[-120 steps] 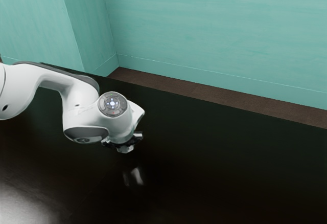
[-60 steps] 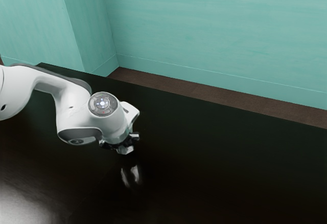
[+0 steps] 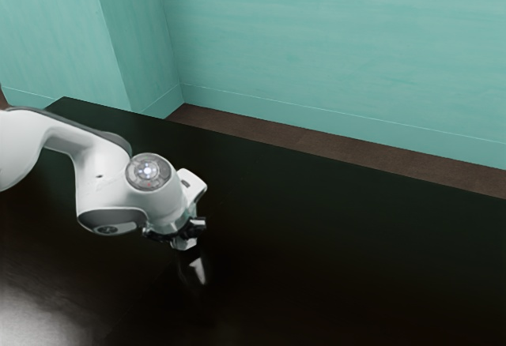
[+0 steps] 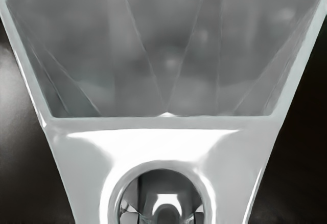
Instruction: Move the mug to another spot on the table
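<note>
One silvery faceted hand mount, one dark glossy table (image 3: 364,243), one white robot arm (image 3: 75,152), one gripper (image 3: 183,242)

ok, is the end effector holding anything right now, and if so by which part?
Cannot tell. No mug shows under the end effector, and whether anything is gripped can't be made out.

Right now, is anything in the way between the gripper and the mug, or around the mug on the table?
Nothing visible is. The wrist view is filled by the hand's own mount, and no mug shows. In the exterior view the gripper hangs low over the dark table, and no object shows on it.
</note>
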